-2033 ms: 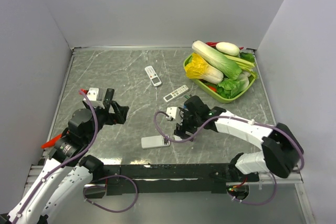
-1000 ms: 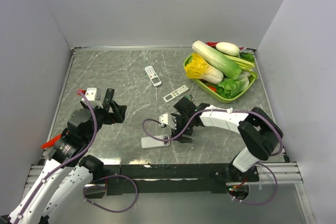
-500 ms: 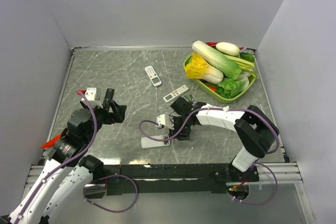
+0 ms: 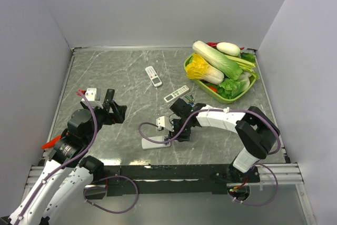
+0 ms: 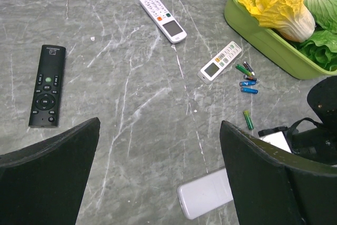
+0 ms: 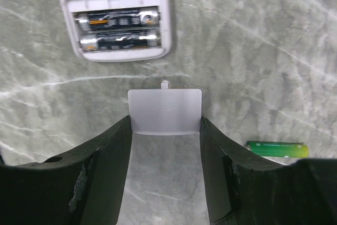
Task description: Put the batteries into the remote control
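Observation:
The white remote control point(image 6: 113, 3) lies face down, its back compartment open. Two dark batteries point(image 6: 117, 29) sit side by side in it. Just short of that opening lies the white battery cover point(image 6: 165, 110), with my right gripper point(image 6: 165, 125) shut on it, a finger against each side edge. From above, the remote control point(image 4: 154, 142) lies near the table's front edge and the right gripper point(image 4: 169, 127) is just beyond it. A loose green battery point(image 6: 275, 148) lies to the right. More batteries point(image 5: 247, 82) lie further back. My left gripper point(image 5: 160, 130) hangs open over bare table.
A black remote point(image 5: 47, 85) lies at the left. Two other white remotes point(image 4: 153, 76) point(image 4: 176, 94) lie mid-table. A green basket point(image 4: 247, 89) of vegetables stands at the back right. Walls close in the table's sides and back.
My right gripper has moved left and nearer to the face-down remote, coming down to the cover, and its jaws have narrowed onto the cover. The left arm has not moved.

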`<state>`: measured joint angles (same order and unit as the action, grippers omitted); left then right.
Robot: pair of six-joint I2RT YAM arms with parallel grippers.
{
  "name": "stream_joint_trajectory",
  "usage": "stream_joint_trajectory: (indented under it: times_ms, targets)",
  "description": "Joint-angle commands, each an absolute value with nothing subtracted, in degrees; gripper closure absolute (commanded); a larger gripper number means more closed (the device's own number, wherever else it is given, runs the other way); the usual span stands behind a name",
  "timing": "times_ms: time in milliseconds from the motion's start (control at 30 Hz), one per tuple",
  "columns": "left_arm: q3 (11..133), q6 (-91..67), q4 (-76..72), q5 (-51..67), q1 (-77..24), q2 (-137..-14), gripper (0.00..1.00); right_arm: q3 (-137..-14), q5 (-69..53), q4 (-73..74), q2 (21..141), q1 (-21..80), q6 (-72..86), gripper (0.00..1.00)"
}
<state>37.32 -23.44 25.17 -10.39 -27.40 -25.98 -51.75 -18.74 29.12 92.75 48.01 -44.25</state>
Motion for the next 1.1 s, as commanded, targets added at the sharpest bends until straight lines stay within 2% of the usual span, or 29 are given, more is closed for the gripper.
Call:
stream_joint_trajectory:
  times_ms: [0, 167, 367, 700, 833, 1067]
  targets:
    - [38.0, -25.1, 25.3, -10.4, -27.1, -25.8, 0.01, -52.4, -21.0, 32.3, 88.0, 49.6, -43.2, 0.53]
    - [36.6, -32.4, 27.8, -11.2, -27.1, -27.1, 0.01, -52.7, -20.4, 32.6, 85.0, 51.4, -42.3, 0.57]
    - [31.4, -45.2, 26.1, -3.0, -27.1, -29.6, 0.01, -53.6, -21.2, 31.6, 83.2, 53.4, -41.1, 0.57]
    - [26.5, -52.3, 25.5, 5.4, -27.5, -43.1, 0.01, -55.5, -21.5, 28.9, 85.7, 54.9, -40.4, 0.57]
    - [24.6, -53.4, 24.2, 6.8, -28.6, -45.9, 0.1, -56.9, -21.4, 28.9, 87.5, 54.8, -40.7, 0.57]
    - [21.4, -54.6, 19.1, 9.1, -30.0, -49.7, 0.18, -58.4, -22.1, 29.1, 90.4, 55.1, -41.1, 0.57]
